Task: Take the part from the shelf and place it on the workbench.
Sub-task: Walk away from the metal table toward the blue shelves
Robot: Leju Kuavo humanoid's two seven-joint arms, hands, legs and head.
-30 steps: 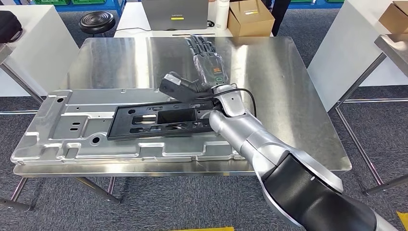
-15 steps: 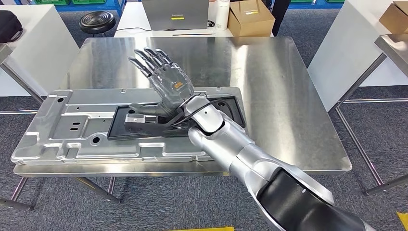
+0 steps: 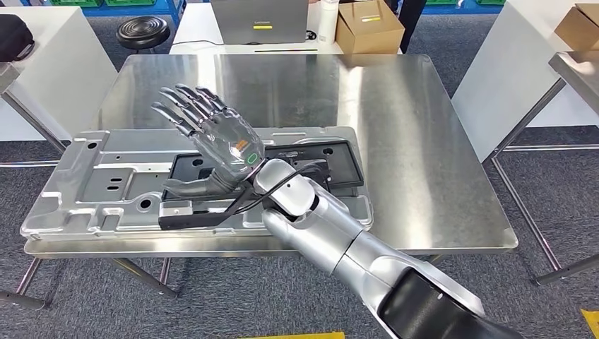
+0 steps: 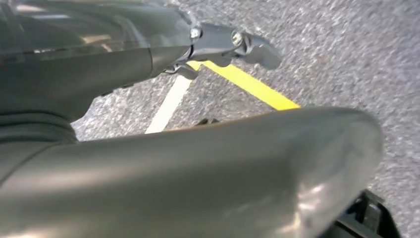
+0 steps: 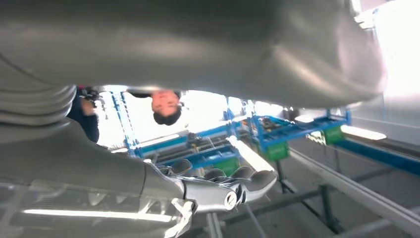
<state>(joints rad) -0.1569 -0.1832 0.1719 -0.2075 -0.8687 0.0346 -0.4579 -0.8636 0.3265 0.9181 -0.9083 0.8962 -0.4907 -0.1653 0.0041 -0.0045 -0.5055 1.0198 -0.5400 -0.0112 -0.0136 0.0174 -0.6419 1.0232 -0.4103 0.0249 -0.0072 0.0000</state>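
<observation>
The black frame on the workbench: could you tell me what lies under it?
The black frame rests on a silver stamped panel; the right hand and forearm hide its middle.

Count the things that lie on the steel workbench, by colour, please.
Silver: 1, the metal panel
Black: 1, the plastic frame resting on that panel
Total: 2
The right hand is above them, fingers spread.

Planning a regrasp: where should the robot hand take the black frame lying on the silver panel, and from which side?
Probably the black frame's long near rail, from the robot's side. It lies flat on the silver panel, thin with open cut-outs, so fingers can hook that rail. The right robot hand is already above its left end.
</observation>
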